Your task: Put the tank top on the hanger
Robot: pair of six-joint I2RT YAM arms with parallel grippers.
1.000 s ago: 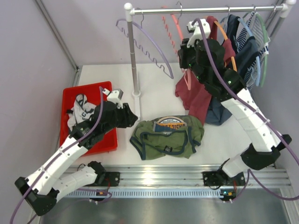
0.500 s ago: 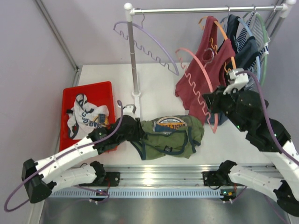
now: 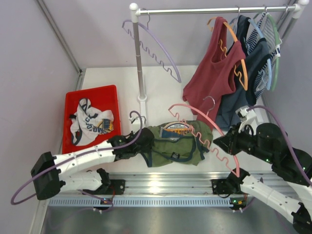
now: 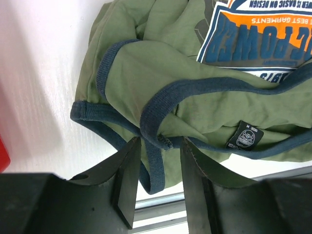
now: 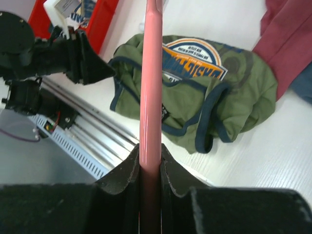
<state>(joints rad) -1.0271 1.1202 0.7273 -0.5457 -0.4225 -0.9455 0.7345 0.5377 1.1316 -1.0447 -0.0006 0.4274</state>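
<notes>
The olive-green tank top (image 3: 178, 144) lies crumpled on the table, its chest print facing up. My left gripper (image 3: 146, 141) is at the top's left edge. In the left wrist view the gripper (image 4: 160, 146) is open, and a loop of navy trim (image 4: 153, 126) lies between its jaws on the tank top (image 4: 146, 73). My right gripper (image 3: 219, 145) is shut on the salmon-pink hanger (image 3: 187, 104) and holds it tilted well above the top's right side. The right wrist view shows the hanger's bar (image 5: 151, 73) clamped in the gripper (image 5: 151, 151), with the tank top (image 5: 195, 97) beyond it.
A red bin (image 3: 92, 146) at the left holds a white printed garment (image 3: 87, 124). The rack pole (image 3: 139, 58) stands behind, with a lilac hanger (image 3: 156, 44). A dark red tank top (image 3: 212, 83) and other clothes (image 3: 258, 53) hang at the right. A metal rail (image 3: 161, 183) runs along the near edge.
My right arm has carried the pink hanger from the rack rail down to well above the tank top. My left gripper has moved from beside the red bin to the top's left edge.
</notes>
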